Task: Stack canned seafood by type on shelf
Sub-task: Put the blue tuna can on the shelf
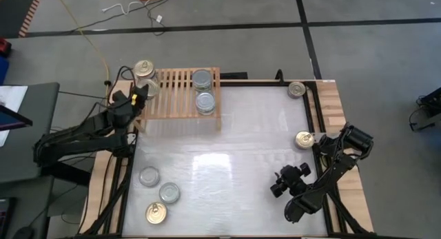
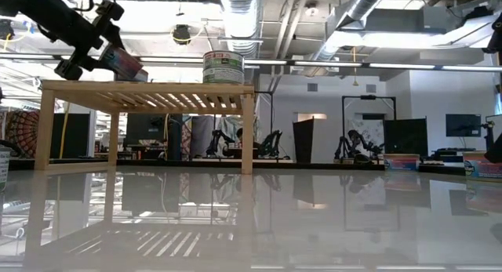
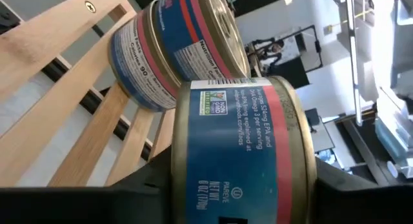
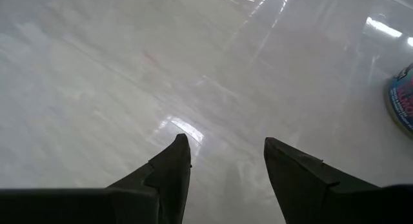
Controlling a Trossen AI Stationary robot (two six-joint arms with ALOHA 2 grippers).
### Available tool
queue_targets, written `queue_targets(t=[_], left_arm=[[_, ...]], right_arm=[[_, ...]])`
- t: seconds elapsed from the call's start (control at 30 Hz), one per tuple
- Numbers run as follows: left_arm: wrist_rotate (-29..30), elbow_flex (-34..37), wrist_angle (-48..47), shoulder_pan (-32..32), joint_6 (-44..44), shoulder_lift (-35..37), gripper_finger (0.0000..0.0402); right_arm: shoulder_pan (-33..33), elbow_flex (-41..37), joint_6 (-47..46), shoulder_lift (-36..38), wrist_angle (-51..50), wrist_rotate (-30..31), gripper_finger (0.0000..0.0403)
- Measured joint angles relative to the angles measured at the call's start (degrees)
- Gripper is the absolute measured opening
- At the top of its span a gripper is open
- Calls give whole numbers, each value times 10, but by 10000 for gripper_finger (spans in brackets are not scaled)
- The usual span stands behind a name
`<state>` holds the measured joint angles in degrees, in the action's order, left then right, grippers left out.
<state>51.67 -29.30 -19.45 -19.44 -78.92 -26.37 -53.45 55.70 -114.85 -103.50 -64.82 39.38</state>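
Note:
The light-wood shelf [image 1: 176, 108] stands at the table's far left. A gold-topped can [image 1: 145, 68] sits on its far left corner, and two silver-topped cans [image 1: 202, 78] [image 1: 205, 101] stand toward its right end. My left gripper [image 1: 138, 96] reaches over the shelf's left end, opening around a blue-and-red labelled can [image 3: 242, 153], which shows tilted in the low view [image 2: 125, 66]. Just beyond it is another can of that label [image 3: 174, 50] on the slats. My right gripper [image 1: 282, 182] hangs open over bare table at the near right. My left gripper has the can between its two fingers [image 3: 132, 188], which lie against the can's two flat ends [image 3: 177, 172]. It comes nearly level from the table's left side. The can is tilted over the shelf's left end; I cannot tell whether its lower rim touches the slats.
Loose cans lie on the table: two silver-topped [image 1: 149, 175] [image 1: 169, 192] and a gold-topped one [image 1: 156, 213] at the near left, and two gold-topped [image 1: 297, 89] [image 1: 304, 138] along the right side. The shelf's middle slats [image 1: 176, 84] are bare.

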Motion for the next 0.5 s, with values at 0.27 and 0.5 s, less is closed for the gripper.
queue_targets(t=[0.27, 0.5], left_arm=[[-17, 1, 9, 0, 17, 0, 319], [-27, 1, 8, 0, 6, 4, 315]], right_arm=[[0, 0, -1, 0, -4, 0, 221], [0, 0, -1, 0, -4, 0, 221]])
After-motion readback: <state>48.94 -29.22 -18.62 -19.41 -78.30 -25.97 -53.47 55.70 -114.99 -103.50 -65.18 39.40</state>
